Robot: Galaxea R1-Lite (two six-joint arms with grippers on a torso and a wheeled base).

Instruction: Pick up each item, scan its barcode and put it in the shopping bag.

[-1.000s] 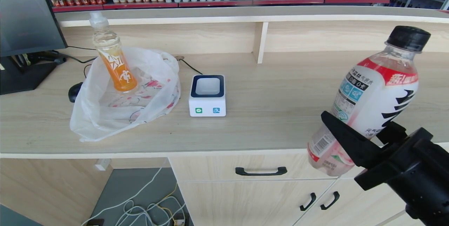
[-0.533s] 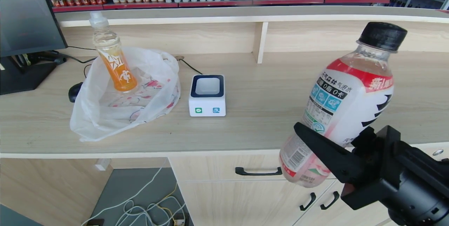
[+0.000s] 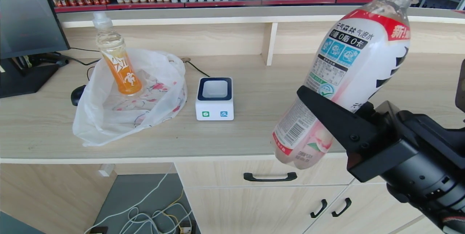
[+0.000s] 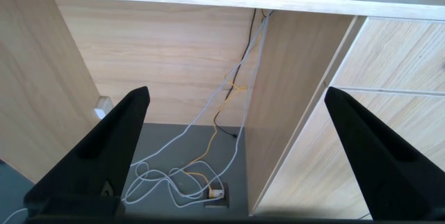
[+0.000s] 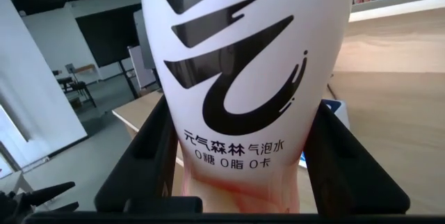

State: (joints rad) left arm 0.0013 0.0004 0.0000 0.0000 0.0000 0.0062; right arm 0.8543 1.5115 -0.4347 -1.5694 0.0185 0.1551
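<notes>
My right gripper (image 3: 348, 123) is shut on a clear soda bottle (image 3: 341, 74) with a white, pink and red label and a black cap. It holds the bottle tilted in the air above the counter's front edge, right of the scanner, with the barcode facing down and left. The same bottle (image 5: 243, 78) stands between the black fingers (image 5: 149, 154) in the right wrist view. The white scanner (image 3: 214, 98) sits mid-counter. Left of it lies the open white shopping bag (image 3: 109, 117) with an orange drink bottle (image 3: 116, 57) standing in it. My left gripper (image 4: 236, 154) hangs open below the counter.
A black monitor (image 3: 25, 27) and a mouse (image 3: 77, 95) sit at the counter's left end. A raised wooden shelf (image 3: 269, 41) runs along the back. Drawers with black handles (image 3: 270, 177) lie below the counter edge. Cables (image 4: 188, 175) lie on the floor underneath.
My right gripper has carried the soda bottle up and to the left, closer to the scanner. The bag, orange bottle and scanner have not moved.
</notes>
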